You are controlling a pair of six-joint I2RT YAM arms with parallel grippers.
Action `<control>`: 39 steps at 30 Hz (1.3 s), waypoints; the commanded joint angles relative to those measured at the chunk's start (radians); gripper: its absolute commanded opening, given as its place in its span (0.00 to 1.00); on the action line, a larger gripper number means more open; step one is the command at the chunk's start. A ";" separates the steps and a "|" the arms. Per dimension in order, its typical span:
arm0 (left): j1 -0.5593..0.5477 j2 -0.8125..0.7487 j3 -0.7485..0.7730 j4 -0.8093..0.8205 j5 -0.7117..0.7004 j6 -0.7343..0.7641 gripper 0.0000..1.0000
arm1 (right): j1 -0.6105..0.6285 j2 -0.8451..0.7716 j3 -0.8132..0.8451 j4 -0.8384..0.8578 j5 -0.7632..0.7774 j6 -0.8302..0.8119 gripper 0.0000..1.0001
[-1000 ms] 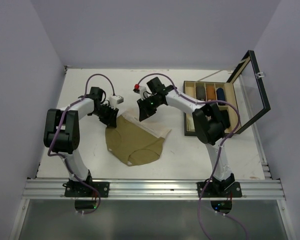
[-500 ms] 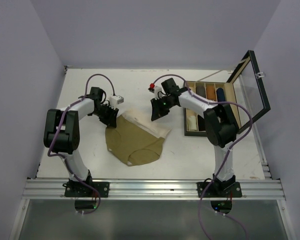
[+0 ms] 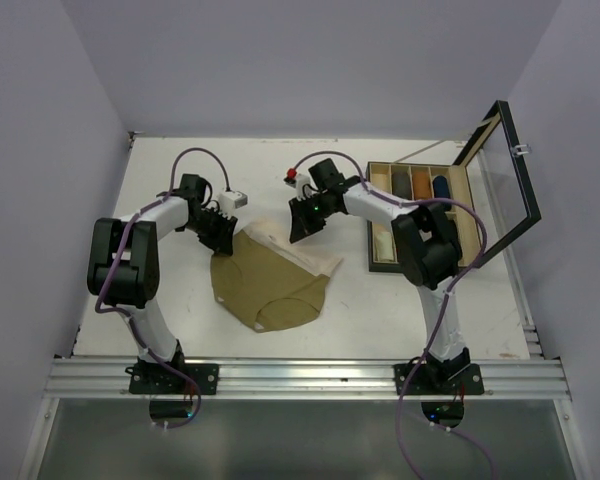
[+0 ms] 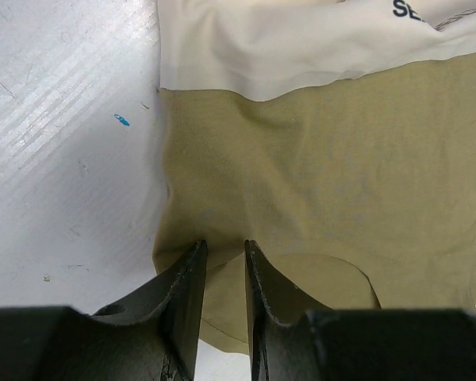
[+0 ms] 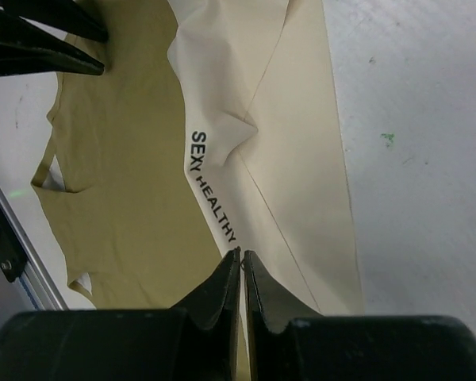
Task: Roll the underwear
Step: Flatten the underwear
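Left gripper [image 4: 222, 248]: jaws narrow, set down on the left corner of the olive-tan underwear [image 3: 270, 285]. A fold of the cloth sits between the fingers and bunches at either side, so it reads as a pinch on the fabric.
Right gripper [image 5: 240, 254]: fingers drawn almost together, only a thin slit between them and nothing in it. The tips stand over the cream waistband [image 5: 301, 159], at the printed lettering [image 5: 214, 194]. Whether they touch the cloth cannot be told.
Underwear, position: spread flat on the table [image 3: 280, 175] between the two arms, waistband on the far side, leg openings toward the bases. No turn of a roll in it.
Change, right arm: over the last second it swung toward the open case [image 3: 420, 166], then came part of the way back. It now hangs over the middle of the waistband. Its jaws narrowed slightly in the same span.
Change, left arm: none; same corner, same opening.
Change, cloth: outline as before, no shift.
Meaning for task: judged as positioning only. The left side looks anchored, but the right has no hold on the band yet. Rolling has not begun.
Next need: the right fingers must part before they can take the band's edge.
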 commanded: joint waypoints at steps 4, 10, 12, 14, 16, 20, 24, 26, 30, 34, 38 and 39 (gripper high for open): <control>-0.002 0.017 -0.031 0.021 -0.052 0.002 0.30 | 0.046 0.037 0.046 -0.011 -0.008 -0.023 0.10; -0.002 0.024 -0.029 0.021 -0.055 0.003 0.30 | 0.044 0.088 0.051 -0.043 0.062 -0.072 0.10; -0.002 0.029 -0.026 0.020 -0.058 0.006 0.30 | 0.043 0.098 0.049 -0.054 0.078 -0.086 0.10; -0.002 0.031 -0.026 0.018 -0.061 0.011 0.30 | 0.040 0.103 0.045 -0.056 0.110 -0.092 0.10; -0.002 0.034 -0.028 0.017 -0.069 0.017 0.30 | 0.031 0.095 0.035 -0.054 0.125 -0.092 0.10; 0.000 0.037 -0.035 0.015 -0.081 0.028 0.30 | -0.003 0.068 0.003 -0.040 0.144 -0.061 0.10; 0.000 0.044 -0.035 0.017 -0.090 0.034 0.30 | -0.043 0.029 -0.031 -0.024 0.134 -0.017 0.10; 0.000 0.049 -0.032 0.017 -0.090 0.034 0.30 | -0.063 0.000 -0.047 -0.013 0.128 -0.003 0.10; 0.000 0.058 -0.026 0.017 -0.098 0.035 0.30 | -0.094 -0.053 -0.086 0.025 0.098 0.037 0.10; 0.000 0.043 -0.026 0.017 -0.076 0.038 0.31 | -0.101 -0.081 -0.087 0.013 0.016 0.017 0.15; 0.001 -0.037 -0.023 0.033 0.045 0.062 0.34 | -0.101 -0.101 -0.098 0.030 -0.050 0.008 0.17; 0.001 -0.079 -0.020 0.041 0.116 0.068 0.36 | -0.098 -0.103 -0.097 0.033 -0.053 0.003 0.18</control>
